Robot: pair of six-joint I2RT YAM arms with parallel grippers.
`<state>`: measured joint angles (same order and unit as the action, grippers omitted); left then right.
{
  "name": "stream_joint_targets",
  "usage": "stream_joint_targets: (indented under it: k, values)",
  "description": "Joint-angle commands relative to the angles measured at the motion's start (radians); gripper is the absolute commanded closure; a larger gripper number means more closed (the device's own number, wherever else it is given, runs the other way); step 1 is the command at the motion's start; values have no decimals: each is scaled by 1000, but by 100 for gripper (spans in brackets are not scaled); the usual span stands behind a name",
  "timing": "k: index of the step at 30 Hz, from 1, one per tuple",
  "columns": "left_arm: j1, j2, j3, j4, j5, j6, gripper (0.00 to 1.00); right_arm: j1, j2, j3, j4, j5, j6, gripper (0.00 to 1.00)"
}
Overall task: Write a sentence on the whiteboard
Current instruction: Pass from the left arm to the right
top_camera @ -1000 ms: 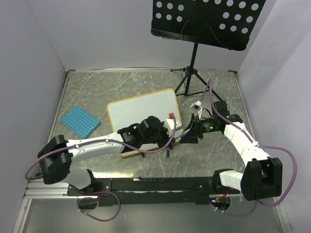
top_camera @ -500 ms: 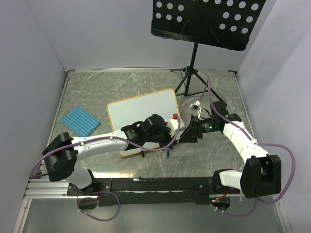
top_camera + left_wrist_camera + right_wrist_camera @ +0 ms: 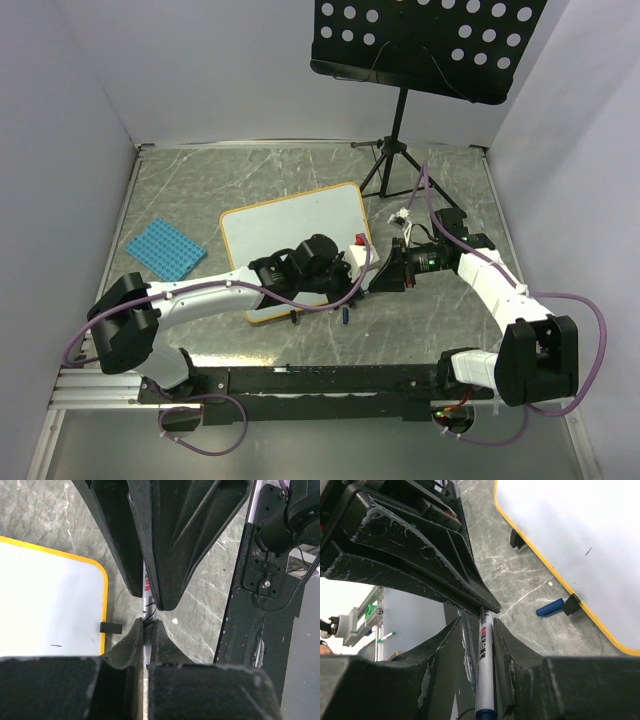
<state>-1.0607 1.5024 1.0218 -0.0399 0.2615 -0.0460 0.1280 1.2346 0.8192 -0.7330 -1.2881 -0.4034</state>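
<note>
Now | left tool (image 3: pixel 148 625) clamps marker (image 3: pixel 485 655) | right tool (image 3: pixel 479 625) around it, grip unclear | whiteboard (image 3: pixel 290 225) long axis left-right, right end farther

Top external view is set high behind the arm bases and tilted down, far enough that the whole table (image 3: pixel 200 190) is covered. Left wrist view is held very close, aimed down at the marker (image 3: pixel 146 612) and a whiteboard (image 3: pixel 50 600) corner. Right wrist view is held low and close, aimed along the marker toward the board's edge. Marker, board edge and table are shared by both wrist views; the blue cap (image 3: pixel 549 608) is shared by right wrist and top.
</note>
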Motion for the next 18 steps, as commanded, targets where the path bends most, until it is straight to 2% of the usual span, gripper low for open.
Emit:
stream_joint_targets:
  k: [1,7,8,10,12,14,18]
  values:
    - [11,-8,21,32,8,-15,99,16,5,46,12,-30,-2,63]
    - [16,-8,20,60,16,-22,99,16,8,46,15,-19,2,71]
    - [16,-11,20,60,19,-23,99,16,8,46,15,-16,2,76]
    - [18,-13,20,61,22,-26,99,18,9,47,12,-13,-2,80]
    - [21,-13,20,66,25,-29,99,19,9,49,12,-10,-2,93]
    - [22,-19,17,72,25,-37,99,19,8,51,11,-7,-5,100]
    - [31,-44,-2,103,33,-60,98,18,-4,51,11,-7,-12,100]
